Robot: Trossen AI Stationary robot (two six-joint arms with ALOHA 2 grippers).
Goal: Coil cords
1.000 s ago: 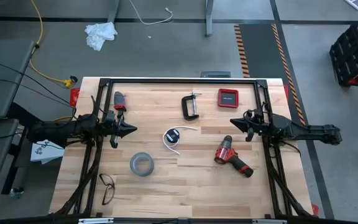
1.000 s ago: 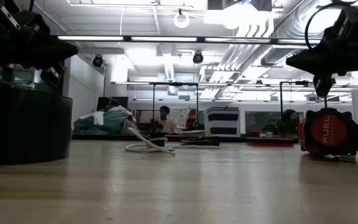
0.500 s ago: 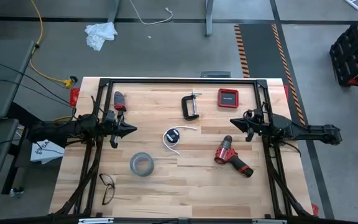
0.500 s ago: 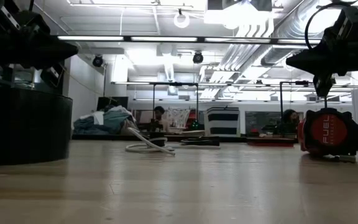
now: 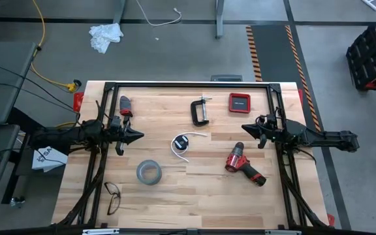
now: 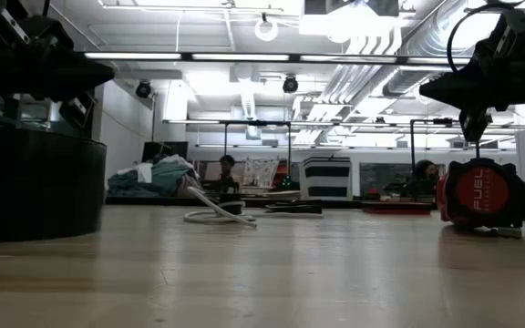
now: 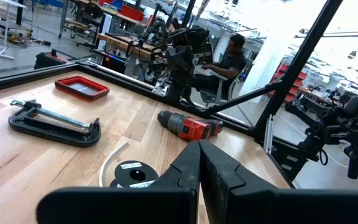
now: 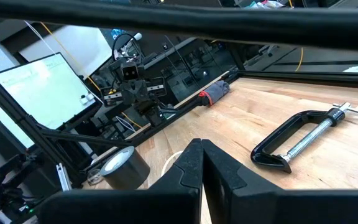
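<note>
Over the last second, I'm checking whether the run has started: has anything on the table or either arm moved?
Nothing on the table changed. The left gripper and right gripper hang shut at their sides of the table, as before, and the white cable with its black disc lies untouched between them. Off the table, a person's hand at the left edge of the high view a second ago has gone.
</note>
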